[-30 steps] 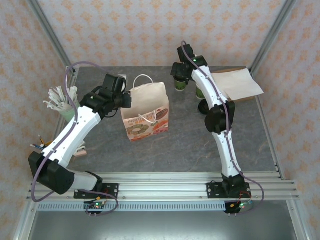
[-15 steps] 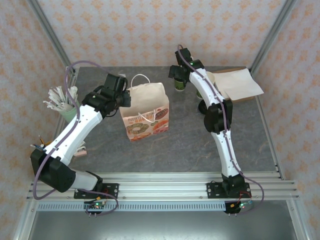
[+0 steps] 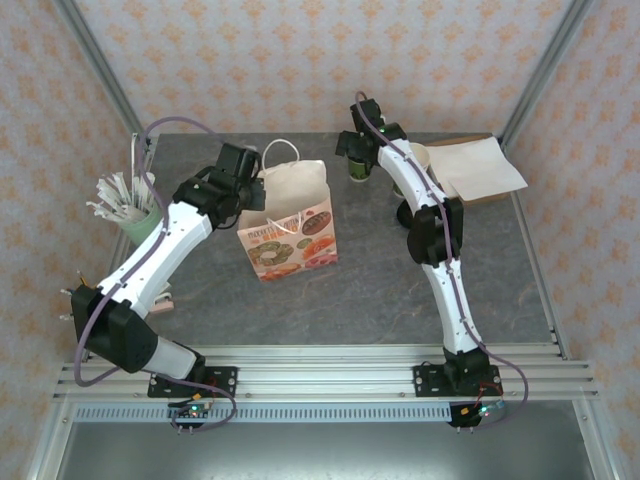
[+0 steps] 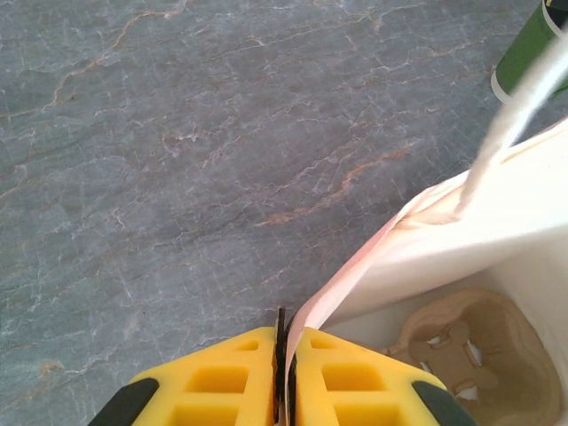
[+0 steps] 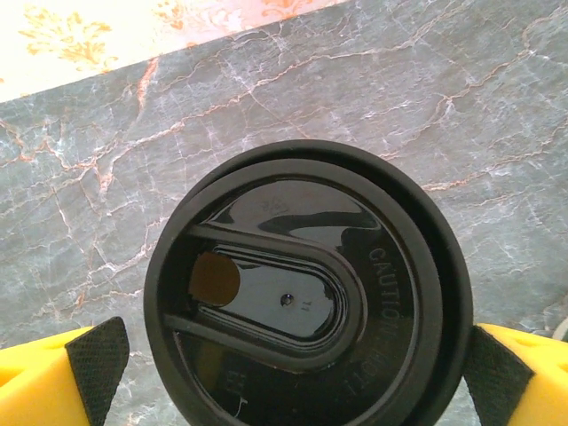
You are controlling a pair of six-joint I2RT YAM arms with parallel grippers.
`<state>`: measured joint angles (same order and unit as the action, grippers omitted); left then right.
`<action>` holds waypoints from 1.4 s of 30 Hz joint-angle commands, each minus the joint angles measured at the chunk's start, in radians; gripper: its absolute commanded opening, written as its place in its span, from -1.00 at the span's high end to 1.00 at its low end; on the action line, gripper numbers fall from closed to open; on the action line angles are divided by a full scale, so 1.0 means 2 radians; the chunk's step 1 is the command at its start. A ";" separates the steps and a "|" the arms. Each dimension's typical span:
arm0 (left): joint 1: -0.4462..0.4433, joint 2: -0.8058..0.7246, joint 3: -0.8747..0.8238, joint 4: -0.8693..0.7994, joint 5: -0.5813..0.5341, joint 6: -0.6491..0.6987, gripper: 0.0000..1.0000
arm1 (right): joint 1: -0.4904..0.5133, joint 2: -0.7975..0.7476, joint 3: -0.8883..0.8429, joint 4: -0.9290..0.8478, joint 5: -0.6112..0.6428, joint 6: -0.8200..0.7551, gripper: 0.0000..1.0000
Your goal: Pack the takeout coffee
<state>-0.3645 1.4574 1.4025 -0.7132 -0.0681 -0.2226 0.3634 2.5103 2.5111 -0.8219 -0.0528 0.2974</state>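
Seen from above, the left gripper [image 3: 252,193] is clenched on the upper edge of the paper bag [image 3: 290,218]. The bag stands upright just to its right on the marble table [image 3: 380,290]. A pale mint cup [image 3: 132,222] of white sticks stands well off to that gripper's left. At the far side of the table, the right gripper [image 3: 357,155] hangs directly over the takeout coffee [image 3: 358,173], whose dark-green wall shows just below the fingers. The bag is a short way to that gripper's left. Flat brown paper sheets [image 3: 480,168] lie farther to its right.

At the left wrist, the left gripper [image 4: 286,355] has its yellow fingers [image 4: 222,377] pressed together, with the thin pinkish rim of the paper bag [image 4: 426,257] pinched between them. A white handle [image 4: 515,115] rises ahead and to the right. A cardboard cup carrier [image 4: 470,355] lies inside the bag, just right of the fingers. A green cup [image 4: 532,44] stands far ahead on the right.

At the right wrist, the right gripper [image 5: 293,368] is spread wide. Its black pads [image 5: 93,364] flank the takeout coffee, and the round black lid [image 5: 306,293] sits squarely between them, seated on the cup. Whether the pads touch the lid's rim cannot be told.
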 commanded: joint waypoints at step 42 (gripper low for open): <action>0.001 0.034 0.052 -0.025 0.007 0.009 0.80 | -0.009 -0.142 -0.218 0.083 -0.073 0.011 -0.54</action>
<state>-0.3645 1.5558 1.4956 -0.7197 -0.0536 -0.1825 0.3416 2.3302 2.1666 -0.6613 -0.1669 0.3183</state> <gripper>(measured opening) 0.102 0.769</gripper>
